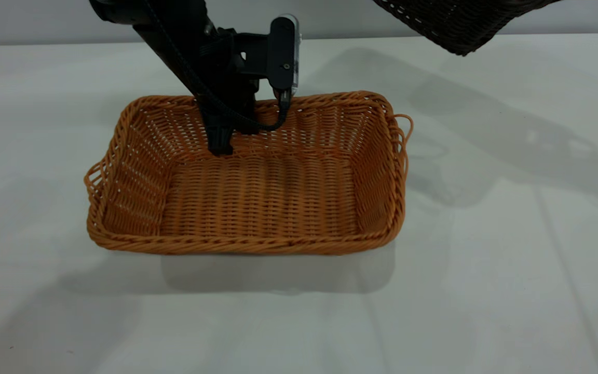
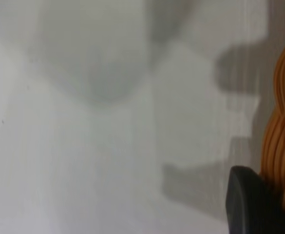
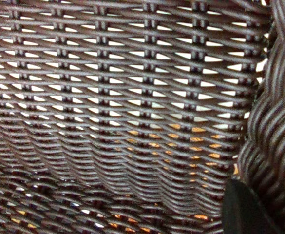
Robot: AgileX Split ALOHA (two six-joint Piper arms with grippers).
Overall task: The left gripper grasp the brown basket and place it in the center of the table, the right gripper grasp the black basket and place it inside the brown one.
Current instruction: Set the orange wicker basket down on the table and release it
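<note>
The brown basket point(image 1: 249, 179) is seen resting on the table point(image 1: 512, 259), near centre. At its 12 o'clock rim, the left gripper point(image 1: 221, 145) is clamped on the far wall. Beyond, at 2 o'clock, the black basket point(image 1: 460, 23) is held aloft, tilted; the right gripper is clamped on it.

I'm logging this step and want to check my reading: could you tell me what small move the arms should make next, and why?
Probably the left gripper should let go of the far rim of the brown basket and lift clear. That basket is tilted but already near the middle of the table, while the black basket hangs in the air to its upper right, and the left arm stands over the space it must drop into.
</note>
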